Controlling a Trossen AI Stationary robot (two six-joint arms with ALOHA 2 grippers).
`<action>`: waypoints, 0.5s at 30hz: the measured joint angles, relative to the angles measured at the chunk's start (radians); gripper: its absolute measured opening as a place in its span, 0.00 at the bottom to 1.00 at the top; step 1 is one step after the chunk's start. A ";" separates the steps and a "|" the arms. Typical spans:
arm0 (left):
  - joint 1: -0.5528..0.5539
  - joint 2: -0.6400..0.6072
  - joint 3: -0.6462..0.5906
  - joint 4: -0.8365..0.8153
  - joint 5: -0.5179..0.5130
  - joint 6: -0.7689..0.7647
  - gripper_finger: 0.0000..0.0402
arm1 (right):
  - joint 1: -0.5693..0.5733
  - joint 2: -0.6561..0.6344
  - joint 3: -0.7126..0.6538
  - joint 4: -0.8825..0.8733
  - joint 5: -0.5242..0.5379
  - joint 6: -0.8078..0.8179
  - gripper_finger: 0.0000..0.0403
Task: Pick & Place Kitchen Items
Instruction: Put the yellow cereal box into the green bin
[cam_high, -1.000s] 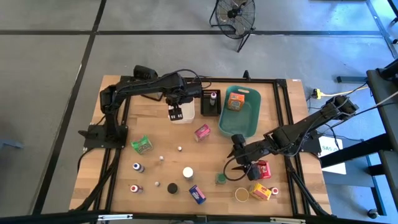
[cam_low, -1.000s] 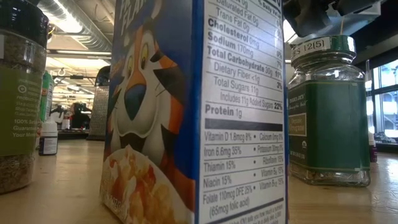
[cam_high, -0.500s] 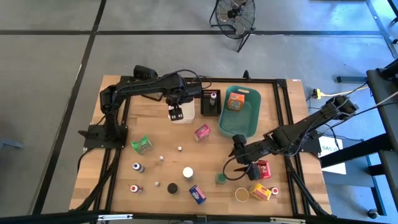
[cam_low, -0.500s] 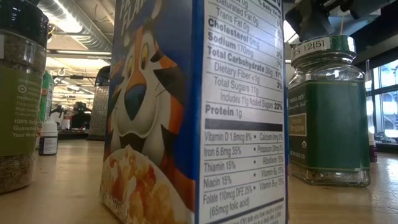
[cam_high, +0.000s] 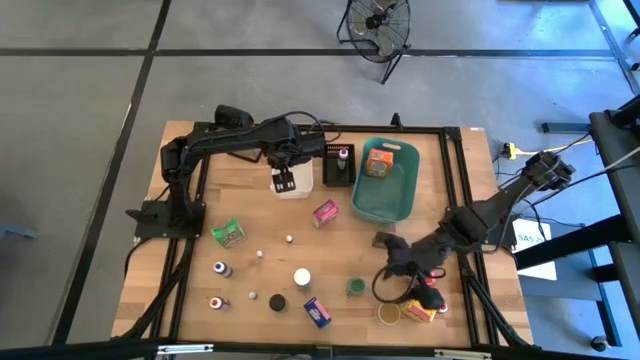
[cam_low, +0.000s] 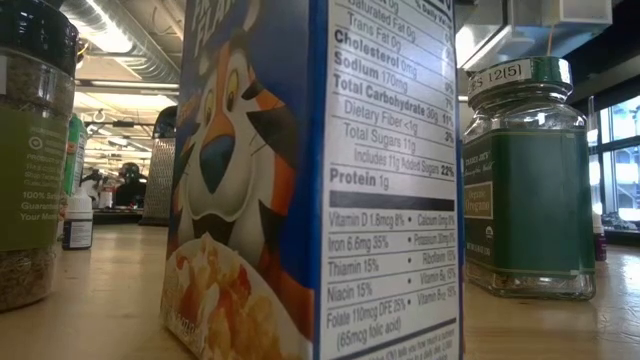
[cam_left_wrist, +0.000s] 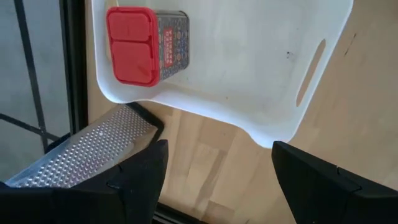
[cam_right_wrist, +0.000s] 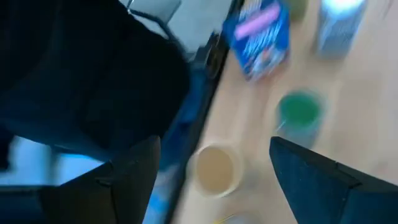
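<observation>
Kitchen items stand scattered on the wooden table: a green packet (cam_high: 228, 233), a pink box (cam_high: 325, 212), a blue cereal box (cam_high: 317, 312), a green-lidded jar (cam_high: 355, 287), a tan-lidded jar (cam_high: 388, 313) and a yellow box (cam_high: 418, 310). An orange box (cam_high: 378, 163) lies in the teal basket (cam_high: 400, 200). A red-lidded tin (cam_left_wrist: 146, 45) lies in the white bin (cam_left_wrist: 249, 68). My left gripper (cam_left_wrist: 217, 149) hangs open above the bin's rim, holding nothing. My right gripper (cam_high: 388, 285) stands open above the table between the green-lidded jar and the yellow box, holding nothing.
A metal grater (cam_left_wrist: 81, 155) lies beside the white bin. A black tray (cam_high: 338, 168) holds a small bottle. Small bottles and lids (cam_high: 221, 269) dot the near left. A red box (cam_high: 430, 282) shows partly under my right arm. Bare wood lies mid-table.
My right gripper has risen and swung toward the table's near-right corner, rolling about its wrist. It has left the space above the green-lidded jar, which stays on the table. My left arm has kept still.
</observation>
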 joint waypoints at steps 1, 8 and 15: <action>0.000 0.000 0.000 0.002 0.000 -0.001 0.70 | 0.014 0.000 0.000 -0.017 -0.002 0.085 0.76; -0.001 0.000 0.000 0.003 0.009 -0.025 0.70 | 0.133 0.000 0.000 -0.069 0.029 0.651 0.76; -0.003 0.000 0.000 0.004 0.007 -0.014 0.70 | 0.245 0.000 0.000 -0.126 0.119 1.059 0.76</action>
